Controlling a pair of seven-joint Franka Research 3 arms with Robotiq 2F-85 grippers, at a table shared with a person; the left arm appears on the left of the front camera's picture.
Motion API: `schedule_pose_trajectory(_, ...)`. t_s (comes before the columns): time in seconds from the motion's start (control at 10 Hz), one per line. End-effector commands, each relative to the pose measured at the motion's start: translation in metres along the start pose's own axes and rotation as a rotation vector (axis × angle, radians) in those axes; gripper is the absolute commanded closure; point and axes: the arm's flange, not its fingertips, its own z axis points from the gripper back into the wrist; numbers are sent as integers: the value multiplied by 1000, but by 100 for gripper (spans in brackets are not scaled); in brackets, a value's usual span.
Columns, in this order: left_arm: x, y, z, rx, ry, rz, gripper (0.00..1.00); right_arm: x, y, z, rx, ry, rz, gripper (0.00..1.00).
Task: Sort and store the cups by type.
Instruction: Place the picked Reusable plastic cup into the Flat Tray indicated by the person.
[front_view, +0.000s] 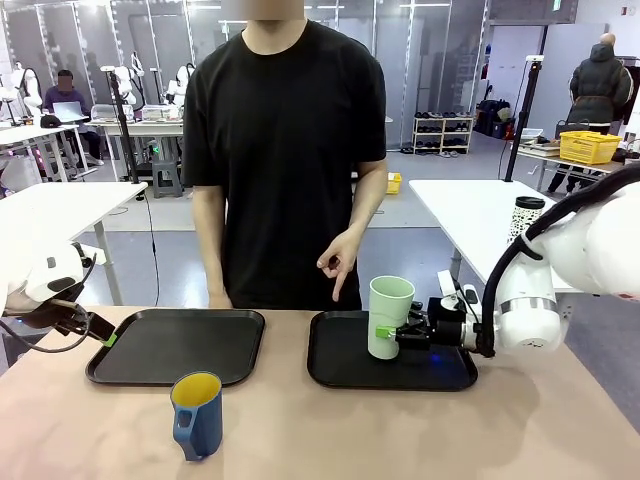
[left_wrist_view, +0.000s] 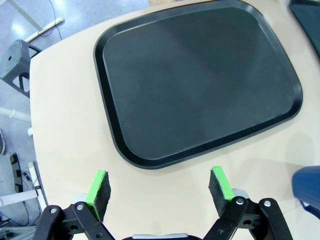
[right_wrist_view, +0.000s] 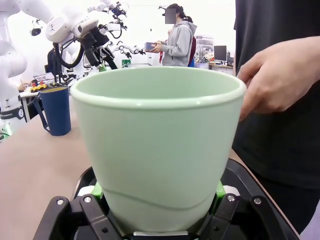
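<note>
- Your right claw (front_view: 385, 332) grasps the green tumbler (front_view: 390, 315) over the right tray (front_view: 335, 368) (upright).
- Your left claw (left_wrist_view: 160, 185) is released beside the left tray (left_wrist_view: 200, 75).
- The blue mug (front_view: 197, 413) stands on the desk (front_view: 400, 435).

Right jaws grip the upright pale-green tumbler (front_view: 389, 318).

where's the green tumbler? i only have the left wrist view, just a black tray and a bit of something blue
Observer: The right tool grips the pale-green tumbler low on its wall, upright over the right tray.
Operator: and that blue thing
Observer: It's a dark-blue mug with a yellow inside, upright on the table, nearer the robot than the left tray.
Operator: person doing anything
Observer: The person's hand points down toward the right tray, beside the tumbler.
</note>
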Motion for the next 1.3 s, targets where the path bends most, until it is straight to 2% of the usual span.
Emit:
schedule_pose_trajectory(0.0, 0, 2, 0, 2, -5, -3, 0, -3, -8, -6, 0, -1, 19, 15)
schedule_pose_trajectory(0.5, 0, 2, 0, 2, -5, -3, 0, -17, -10, -4, -16, 36, 1, 15)
schedule_pose_trajectory(0.6, 0, 2, 0, 2, -5, -3, 0, -18, -9, -3, -15, 44, -16, 10)
schedule_pose_trajectory(0.7, 0, 2, 0, 2, -5, -3, 0, -19, -8, -3, -9, 49, -11, 0)
schedule_pose_trajectory(1.2, 0, 2, 0, 2, -5, -3, 0, -18, -7, 2, -2, 74, -34, 0)
